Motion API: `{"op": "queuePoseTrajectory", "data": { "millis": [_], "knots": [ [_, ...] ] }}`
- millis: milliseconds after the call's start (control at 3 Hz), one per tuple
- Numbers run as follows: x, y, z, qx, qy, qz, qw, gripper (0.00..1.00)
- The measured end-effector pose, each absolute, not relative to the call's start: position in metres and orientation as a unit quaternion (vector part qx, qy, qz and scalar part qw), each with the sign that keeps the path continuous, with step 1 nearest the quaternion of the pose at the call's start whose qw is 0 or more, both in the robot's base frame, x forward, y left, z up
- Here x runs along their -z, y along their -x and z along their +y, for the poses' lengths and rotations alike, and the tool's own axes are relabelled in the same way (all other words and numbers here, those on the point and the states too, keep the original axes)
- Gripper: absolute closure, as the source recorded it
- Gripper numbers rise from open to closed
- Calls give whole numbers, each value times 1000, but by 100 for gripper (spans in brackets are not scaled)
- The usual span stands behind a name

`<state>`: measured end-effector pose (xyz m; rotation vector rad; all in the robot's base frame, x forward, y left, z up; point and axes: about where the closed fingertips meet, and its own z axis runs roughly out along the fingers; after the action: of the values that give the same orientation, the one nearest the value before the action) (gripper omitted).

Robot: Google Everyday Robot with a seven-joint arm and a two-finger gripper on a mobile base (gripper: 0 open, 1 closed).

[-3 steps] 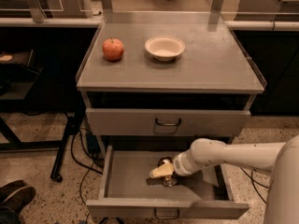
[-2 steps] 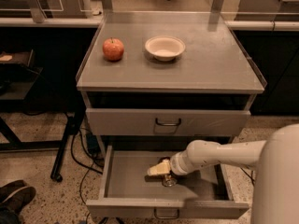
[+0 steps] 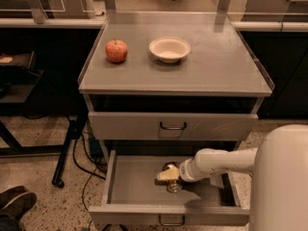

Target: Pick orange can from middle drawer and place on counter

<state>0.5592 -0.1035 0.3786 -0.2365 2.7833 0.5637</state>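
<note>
The middle drawer [image 3: 132, 189] is pulled open below the cabinet. The orange can [image 3: 173, 186] stands inside it near the centre, only partly visible as a shiny rim and body behind my gripper. My gripper [image 3: 168, 174] reaches into the drawer from the right on a white arm and sits right at the can, covering its middle. The counter [image 3: 219, 66] is the grey cabinet top above, with no can on it.
A red apple [image 3: 116, 50] sits on the counter's left and a cream bowl [image 3: 169, 49] near its centre. A closed drawer front [image 3: 173, 125] lies above the open one. Cables [image 3: 89, 158] and a shoe [image 3: 14, 203] are on the floor at left. My white body [image 3: 281, 177] fills the lower right.
My arm has reached a little lower into the drawer, and the gripper is still at the can. The apple and bowl have not moved.
</note>
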Motion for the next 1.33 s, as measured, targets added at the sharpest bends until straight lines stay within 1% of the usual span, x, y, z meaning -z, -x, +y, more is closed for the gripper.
{"op": "queuePoseTrajectory", "data": {
  "millis": [333,667,1333],
  "knots": [
    [-379,-559,-104,-196,82,966,145,0],
    [-379,-559,-103,-196,82,966,145,19],
    [-379,-559,-103,-196,82,966,145,66]
  ]
}}
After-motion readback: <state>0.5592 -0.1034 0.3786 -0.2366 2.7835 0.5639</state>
